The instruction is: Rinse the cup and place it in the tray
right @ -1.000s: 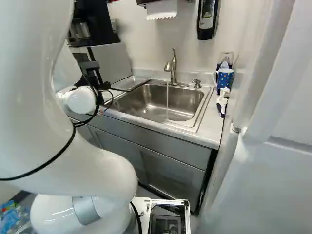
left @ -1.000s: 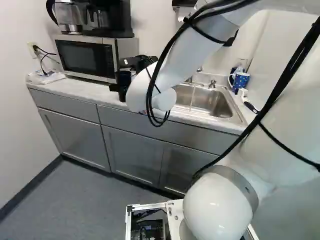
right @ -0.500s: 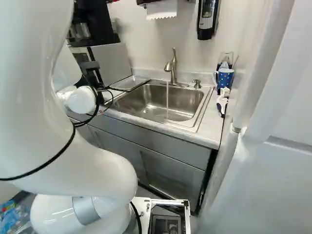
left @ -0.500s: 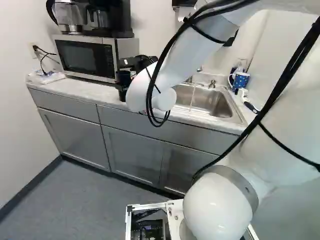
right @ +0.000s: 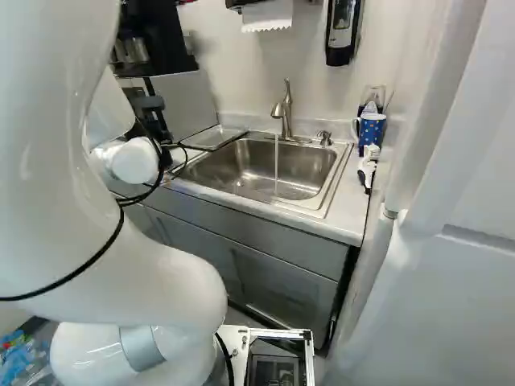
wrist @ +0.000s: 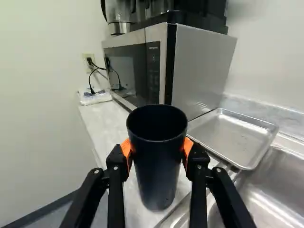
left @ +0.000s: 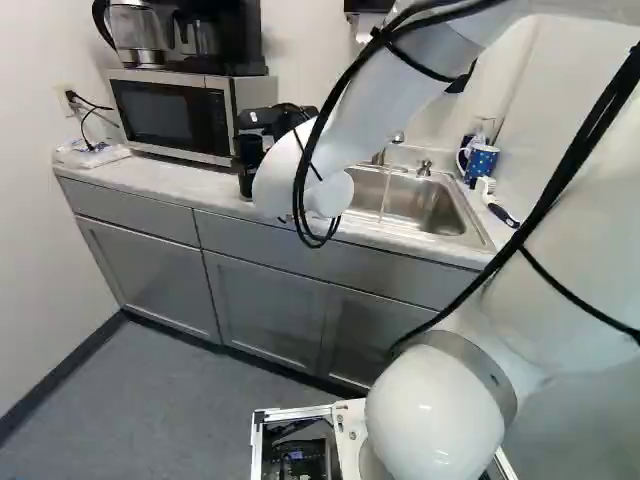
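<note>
Two pads (wrist: 126, 149) of our gripper (wrist: 157, 151) clasp the cup (wrist: 156, 180) below its rim, over the counter (wrist: 102, 124) near its front edge, and we judge it light, stiff, slippery if wet, best held around its upper sides.

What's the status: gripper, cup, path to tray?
Gripper shut on dark cup, upright. Tap running into sink. Tray by the sink; no obstruction seen between it and cup.
</note>
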Robot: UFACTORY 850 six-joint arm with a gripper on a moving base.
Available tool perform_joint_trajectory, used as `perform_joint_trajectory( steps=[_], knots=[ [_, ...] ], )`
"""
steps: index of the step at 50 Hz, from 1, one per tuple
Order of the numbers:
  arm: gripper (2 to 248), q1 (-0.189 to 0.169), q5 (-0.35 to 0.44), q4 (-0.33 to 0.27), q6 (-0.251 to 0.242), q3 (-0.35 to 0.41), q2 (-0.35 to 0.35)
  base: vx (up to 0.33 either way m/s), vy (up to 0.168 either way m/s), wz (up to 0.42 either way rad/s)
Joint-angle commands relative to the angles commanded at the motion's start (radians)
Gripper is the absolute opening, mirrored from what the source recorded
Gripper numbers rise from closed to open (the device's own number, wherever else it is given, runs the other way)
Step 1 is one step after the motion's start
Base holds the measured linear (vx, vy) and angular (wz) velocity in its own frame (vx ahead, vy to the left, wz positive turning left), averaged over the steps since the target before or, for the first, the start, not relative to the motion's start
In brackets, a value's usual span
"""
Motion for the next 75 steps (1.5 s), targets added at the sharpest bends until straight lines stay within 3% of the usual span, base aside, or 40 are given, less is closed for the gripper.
perform_joint_trajectory(
  steps=[33,54,75],
  knots=[
    [123,-0.051,-0.085,0.0,0.0,-0.079,-0.006,0.0,0.0,0.0],
    [123,-0.087,-0.092,0.0,0.0,-0.078,-0.005,0.0,0.0,0.0],
    [123,-0.146,-0.092,0.0,0.0,-0.051,0.024,0.0,0.0,0.0]
  ],
)
